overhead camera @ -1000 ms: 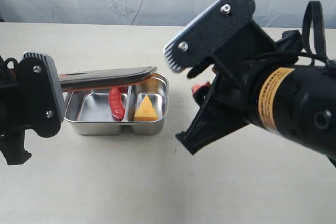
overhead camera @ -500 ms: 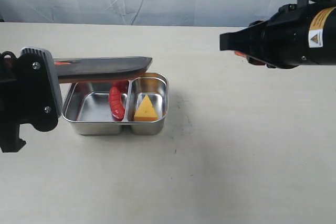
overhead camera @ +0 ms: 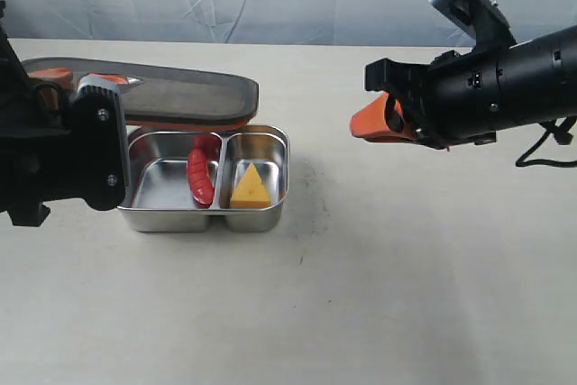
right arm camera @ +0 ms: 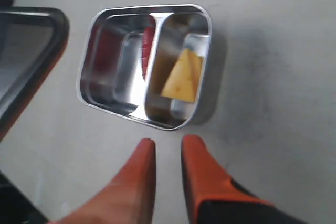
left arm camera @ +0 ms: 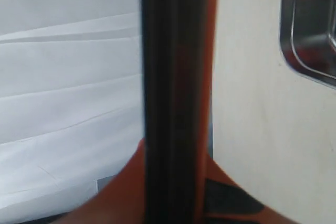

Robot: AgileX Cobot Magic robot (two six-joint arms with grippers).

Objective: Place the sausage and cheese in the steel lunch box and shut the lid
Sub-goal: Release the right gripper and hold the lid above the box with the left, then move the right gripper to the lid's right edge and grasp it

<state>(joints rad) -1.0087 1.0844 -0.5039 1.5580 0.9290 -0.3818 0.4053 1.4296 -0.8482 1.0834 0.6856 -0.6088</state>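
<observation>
My left fingers [left arm camera: 126,198] clamp the lid [overhead camera: 180,96]: dark smoky plastic, orange rim, level above the steel lunch box [overhead camera: 198,220], offset left, not seated. Inside, the sausage [overhead camera: 200,178] lies in the left compartment and the cheese [overhead camera: 251,187] in the right. My right fingers [right arm camera: 202,171] are nearly closed, slim gap, empty.

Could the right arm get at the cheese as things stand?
Probably yes. The cheese lies uncovered in the steel lunch box, and the lid hangs off toward the other side, not over it. The right tool is empty, with nothing between.
</observation>
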